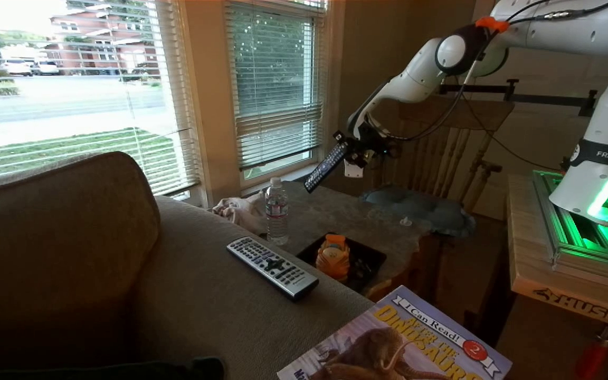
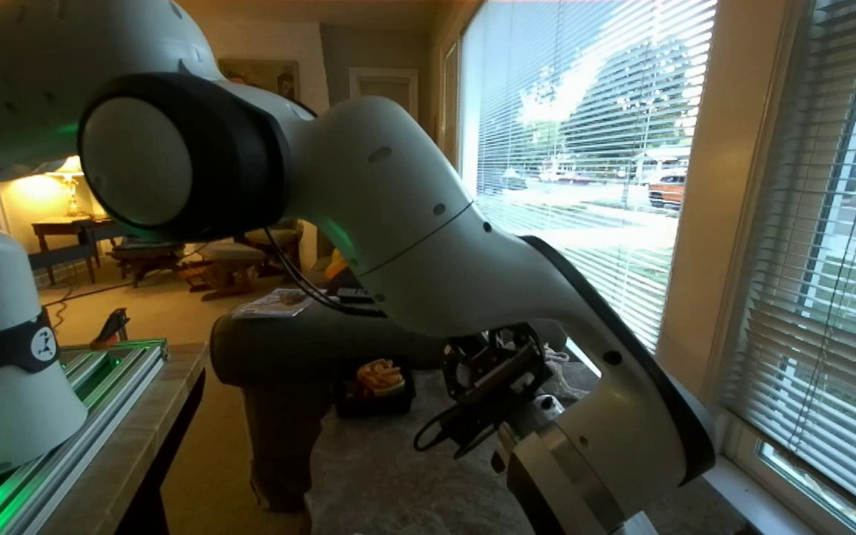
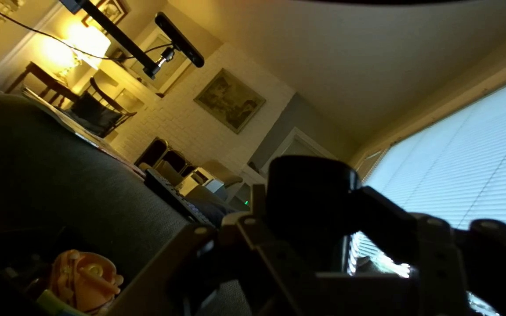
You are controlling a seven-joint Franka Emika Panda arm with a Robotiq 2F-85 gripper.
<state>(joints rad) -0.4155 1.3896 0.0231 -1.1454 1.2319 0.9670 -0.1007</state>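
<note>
A dark remote control (image 1: 326, 168) hangs tilted in the air, its button side showing in an exterior view. My gripper (image 1: 344, 143) is shut on its upper end. In the wrist view the remote (image 3: 310, 202) is a black, backlit block between the fingers, end on to the camera. The gripper (image 2: 498, 368) also appears in an exterior view, where the remote is hard to make out. Below and apart from the held remote, a clear water bottle (image 1: 276, 214) stands upright on the table (image 1: 309, 208).
A silver remote (image 1: 272, 266) and a dinosaur book (image 1: 404, 343) lie on the sofa arm (image 1: 188, 253). An orange toy (image 1: 333, 257) sits in a black tray (image 1: 375, 256). A white cloth (image 1: 240, 211) lies near the window; a wooden chair (image 1: 441, 137) stands behind the table.
</note>
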